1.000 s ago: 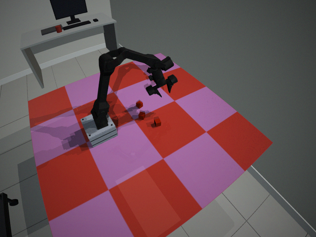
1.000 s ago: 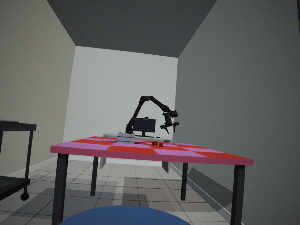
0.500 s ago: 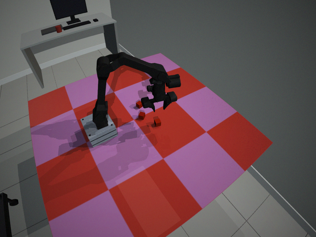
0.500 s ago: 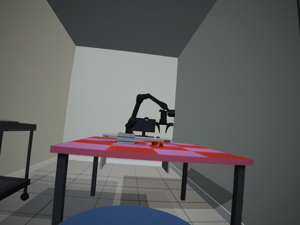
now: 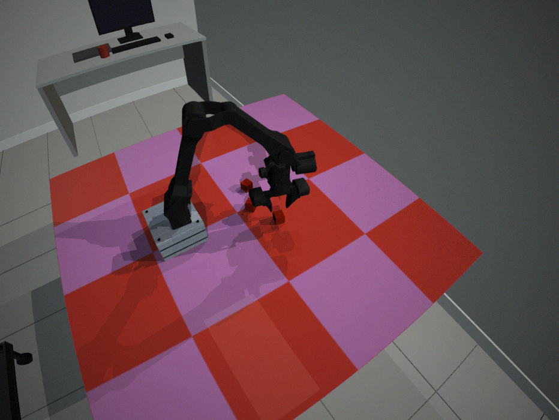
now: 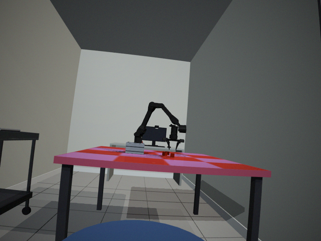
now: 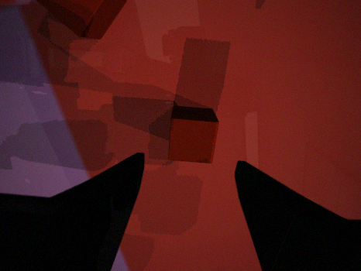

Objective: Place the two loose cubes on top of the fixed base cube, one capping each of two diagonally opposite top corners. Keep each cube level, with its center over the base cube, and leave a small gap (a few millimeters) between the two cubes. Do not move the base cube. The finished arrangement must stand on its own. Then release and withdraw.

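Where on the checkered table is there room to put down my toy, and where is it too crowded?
Room: the checkered squares along the table's near edge and right side, away from the arm. Crowded: the middle, where three red cubes sit close together under the open gripper, beside the arm's gray base.

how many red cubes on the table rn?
3. One cube sits to the left of the gripper, one lies below its open fingers, and one is partly hidden behind the left finger. None is stacked yet.

Office room, desk [image 5: 135,54], monitor [image 5: 120,13], keyboard [image 5: 135,45]
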Robot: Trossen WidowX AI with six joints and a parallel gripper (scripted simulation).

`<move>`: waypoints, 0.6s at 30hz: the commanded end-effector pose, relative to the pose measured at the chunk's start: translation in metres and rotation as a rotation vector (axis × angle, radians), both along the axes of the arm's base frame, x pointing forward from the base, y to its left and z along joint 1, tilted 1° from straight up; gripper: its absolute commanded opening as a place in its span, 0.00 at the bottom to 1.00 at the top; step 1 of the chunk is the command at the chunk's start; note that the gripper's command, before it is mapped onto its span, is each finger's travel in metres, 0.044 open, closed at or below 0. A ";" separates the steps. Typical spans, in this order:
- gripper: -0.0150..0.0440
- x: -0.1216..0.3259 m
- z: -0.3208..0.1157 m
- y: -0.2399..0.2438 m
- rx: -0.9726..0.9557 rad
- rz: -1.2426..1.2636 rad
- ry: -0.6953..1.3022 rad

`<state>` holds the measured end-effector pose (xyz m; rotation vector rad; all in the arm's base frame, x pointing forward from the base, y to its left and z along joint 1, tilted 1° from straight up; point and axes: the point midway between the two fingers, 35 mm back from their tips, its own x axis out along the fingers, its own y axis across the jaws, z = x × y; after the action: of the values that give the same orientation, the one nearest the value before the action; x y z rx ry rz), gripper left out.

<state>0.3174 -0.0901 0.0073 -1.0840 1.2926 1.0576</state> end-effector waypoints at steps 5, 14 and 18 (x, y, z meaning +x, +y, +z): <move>0.70 0.002 -0.014 0.000 0.004 0.006 -0.009; 0.70 0.002 -0.027 0.000 0.004 0.003 -0.009; 0.70 0.002 -0.033 0.000 0.004 0.003 -0.009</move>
<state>0.3207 -0.0912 -0.0199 -1.0906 1.2848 1.0473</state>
